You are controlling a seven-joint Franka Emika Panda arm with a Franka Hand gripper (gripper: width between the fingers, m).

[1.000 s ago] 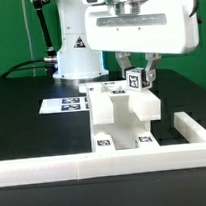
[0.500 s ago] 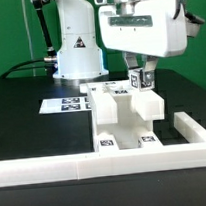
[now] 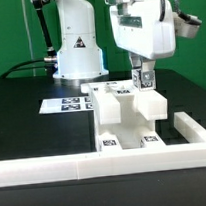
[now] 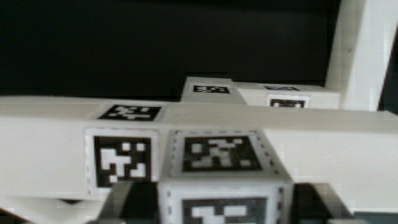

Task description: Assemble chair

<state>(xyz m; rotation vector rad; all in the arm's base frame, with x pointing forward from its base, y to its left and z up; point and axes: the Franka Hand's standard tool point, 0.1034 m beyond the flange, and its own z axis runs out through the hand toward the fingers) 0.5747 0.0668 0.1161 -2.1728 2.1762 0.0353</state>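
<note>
The partly built white chair (image 3: 127, 114) stands mid-table with tagged faces toward the front. My gripper (image 3: 144, 83) hangs over its back right corner, shut on a small white square leg piece (image 3: 144, 80) with a black-and-white tag. The piece sits just above, or on, the chair's top edge; I cannot tell whether it touches. In the wrist view the tagged leg piece (image 4: 222, 200) sits between my dark fingers (image 4: 128, 200), with the gripper (image 4: 222, 214) closed on its sides. The chair's white slab (image 4: 54, 120) lies right behind it.
A long plain white rail (image 3: 86, 168) runs along the front, with a side rail (image 3: 193, 130) at the exterior view's right. The marker board (image 3: 64, 104) lies flat left of the chair. The robot base (image 3: 75, 48) stands behind.
The wrist has turned about its vertical axis, so the hand now looks narrower. The held leg piece has shifted slightly right toward the chair's back right corner.
</note>
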